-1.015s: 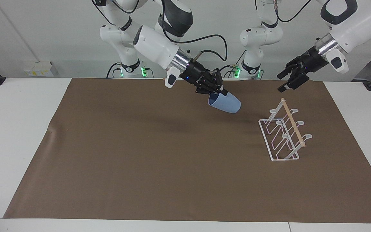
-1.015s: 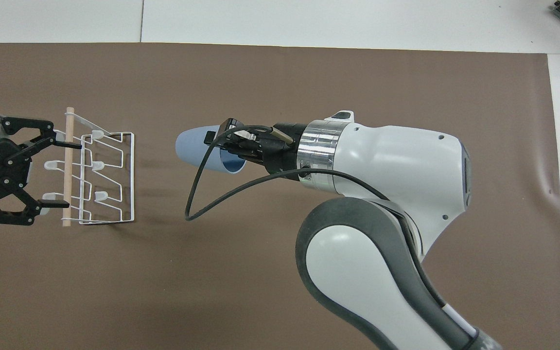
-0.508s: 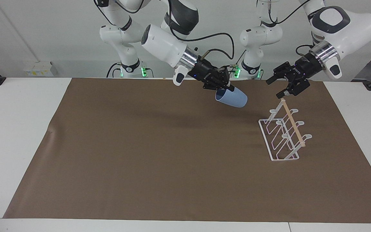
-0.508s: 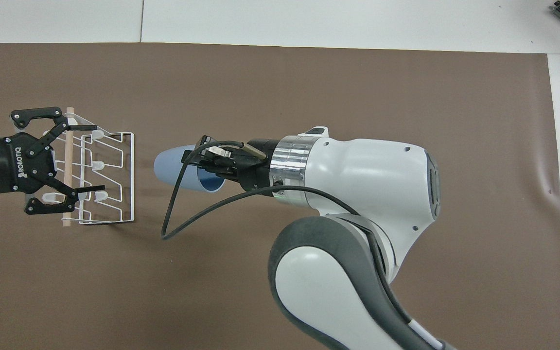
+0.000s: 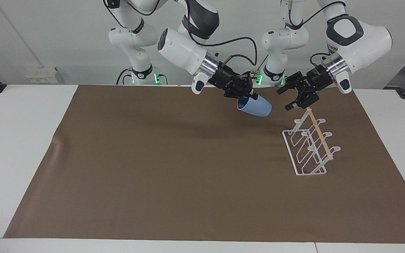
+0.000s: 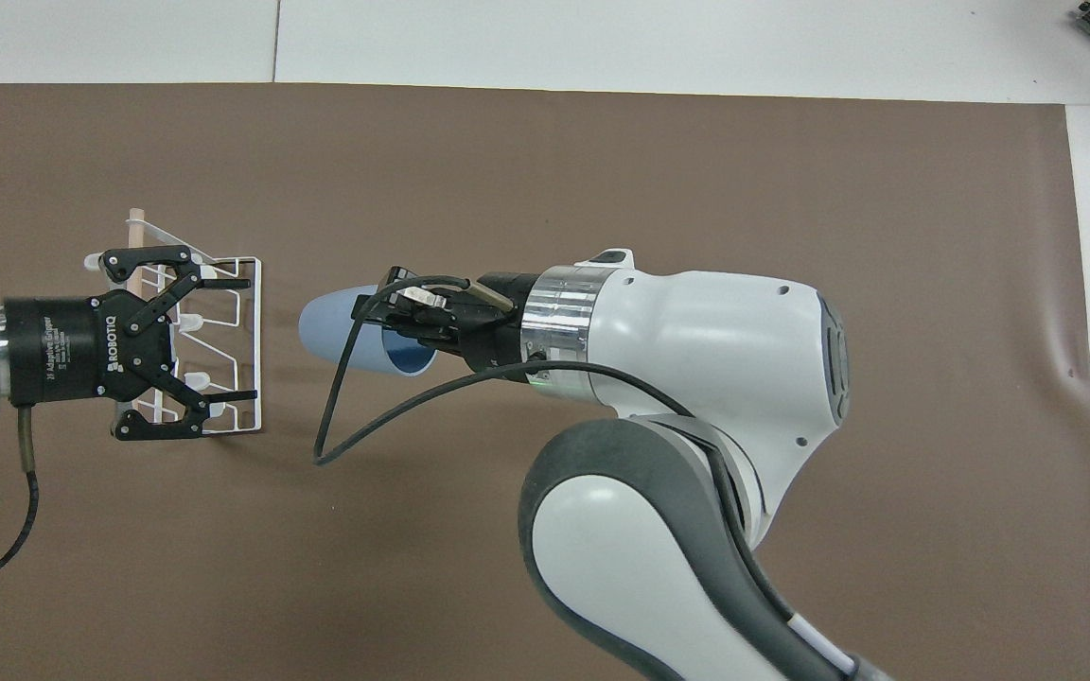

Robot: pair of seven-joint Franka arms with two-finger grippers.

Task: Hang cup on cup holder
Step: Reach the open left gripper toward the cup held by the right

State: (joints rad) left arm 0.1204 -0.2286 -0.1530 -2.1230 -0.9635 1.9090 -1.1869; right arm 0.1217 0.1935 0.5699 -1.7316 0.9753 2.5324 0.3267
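- A brown mat (image 5: 174, 165) is covering the white table (image 5: 16, 140); a pale wall is filling the top of the facing frame.
- The right gripper (image 5: 246, 95) is clamping the cup (image 5: 255, 106) by its rim, airborne upper-centre.
- The left gripper (image 5: 291, 97), fingers spread, is hanging above the cup holder (image 5: 309, 147) at frame right.

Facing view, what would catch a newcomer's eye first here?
The light blue cup, held tilted in the air by the right pincer over the brown mat. Next, the white cup holder standing at the left arm's end, with the left pincer open above it.
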